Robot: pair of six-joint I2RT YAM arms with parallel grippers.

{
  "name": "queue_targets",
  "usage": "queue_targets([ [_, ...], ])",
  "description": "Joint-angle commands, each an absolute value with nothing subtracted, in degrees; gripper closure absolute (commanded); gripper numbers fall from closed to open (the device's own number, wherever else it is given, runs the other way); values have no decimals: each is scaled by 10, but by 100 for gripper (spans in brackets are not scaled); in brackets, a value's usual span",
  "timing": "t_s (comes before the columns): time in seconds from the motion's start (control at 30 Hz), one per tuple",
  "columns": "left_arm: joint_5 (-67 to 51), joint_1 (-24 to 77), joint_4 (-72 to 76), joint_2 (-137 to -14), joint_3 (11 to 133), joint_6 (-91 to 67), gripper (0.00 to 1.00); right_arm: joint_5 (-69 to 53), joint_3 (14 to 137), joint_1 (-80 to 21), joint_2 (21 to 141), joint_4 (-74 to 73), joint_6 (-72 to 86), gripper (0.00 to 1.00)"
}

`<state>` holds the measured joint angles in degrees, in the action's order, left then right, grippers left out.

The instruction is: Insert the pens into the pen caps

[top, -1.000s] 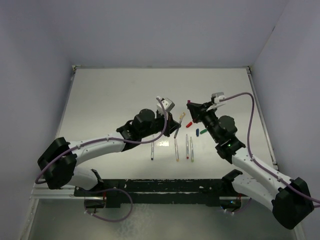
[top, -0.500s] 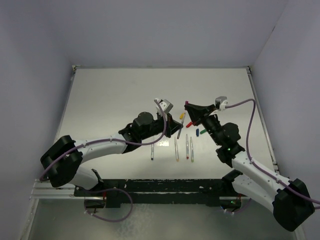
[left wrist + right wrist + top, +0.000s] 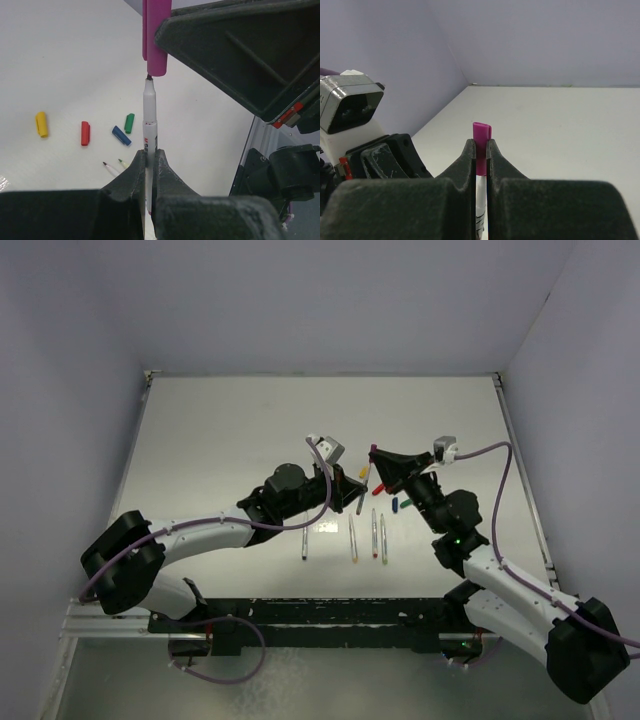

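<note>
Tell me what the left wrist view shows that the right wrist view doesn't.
Only the left wrist view: the yellow cap, red cap, blue cap and green cap lying loose on the table, and the pen in the left gripper, its tip right at the mouth of the purple cap. Only the right wrist view: the left arm's wrist camera and the purple cap's other end. Both: the pen and the purple cap, which the right gripper holds.
</note>
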<state>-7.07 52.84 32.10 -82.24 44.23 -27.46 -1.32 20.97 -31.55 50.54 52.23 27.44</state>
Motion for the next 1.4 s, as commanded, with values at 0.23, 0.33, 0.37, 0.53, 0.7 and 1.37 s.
queue_targets([
  [0.23, -62, 526, 362, -803, 442, -277, 100, -30, 203, -317, 510, 573, 289, 100],
  [0.33, -64, 526, 364, -801, 441, -276, 100, -30, 200, -318, 513, 577, 287, 100],
  [0.37, -65, 526, 364, -801, 440, -276, 100, -29, 199, -318, 513, 577, 287, 100],
  [0.53, -74, 526, 366, -801, 437, -278, 100, -26, 201, -317, 517, 582, 278, 100],
  [0.7, -78, 526, 368, -800, 426, -282, 100, -24, 218, -318, 521, 576, 256, 100],
  [1.37, -80, 526, 384, -796, 419, -282, 100, -25, 223, -317, 520, 580, 256, 100],
])
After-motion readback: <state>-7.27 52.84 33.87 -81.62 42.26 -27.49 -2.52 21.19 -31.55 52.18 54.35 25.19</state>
